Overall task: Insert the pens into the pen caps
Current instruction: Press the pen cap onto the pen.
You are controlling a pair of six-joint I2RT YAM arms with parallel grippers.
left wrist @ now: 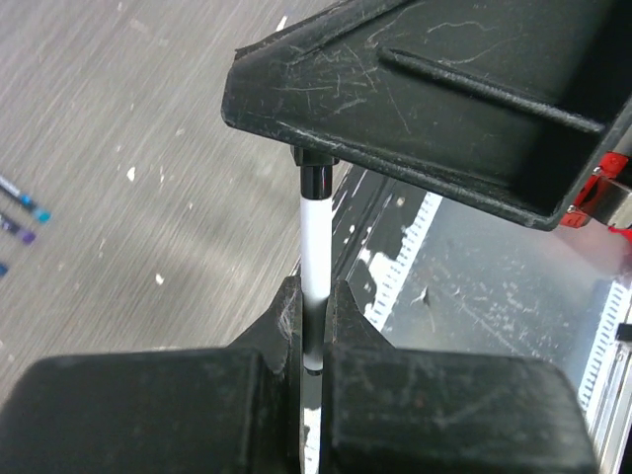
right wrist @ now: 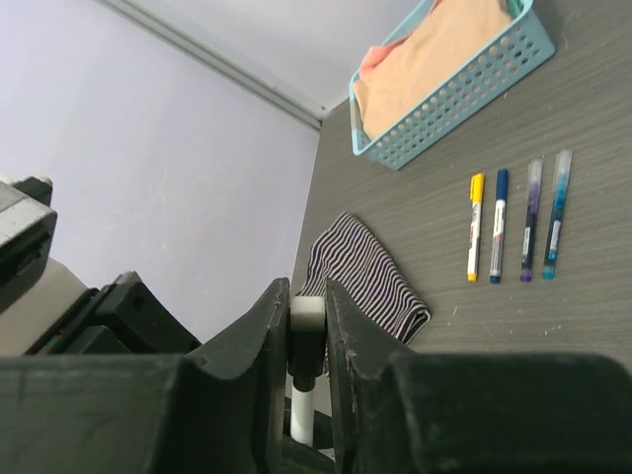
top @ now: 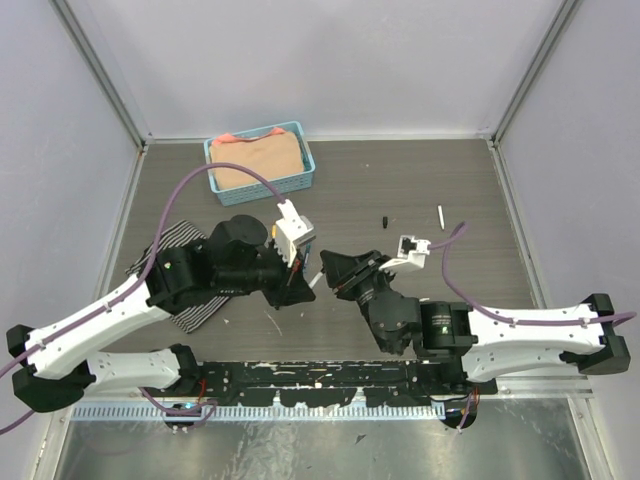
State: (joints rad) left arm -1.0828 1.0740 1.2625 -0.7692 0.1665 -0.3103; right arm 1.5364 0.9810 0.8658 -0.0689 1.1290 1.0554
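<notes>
White slim pen [top: 316,280], seen from above, is held on the near side of the light-blue perforated basket [top: 262,186].
Left wrist: my left gripper [left wrist: 313,286] clamps its shaft, the long axis running straight toward the other arm. Right wrist: my right gripper [right wrist: 306,296] pinches a pale stub [right wrist: 307,331], probably the cap.

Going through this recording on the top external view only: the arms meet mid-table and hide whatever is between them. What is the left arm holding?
Observer: The left fingers are shut on a white pen, which points toward the other arm.
Operator: And the right arm?
Observer: The right fingers clamp a short pale piece, seemingly a cap, in line with that pen.
Operator: Any pens finished?
Observer: Four capped pens lie side by side on the table: one yellow, one blue, one purple, one teal.
</notes>
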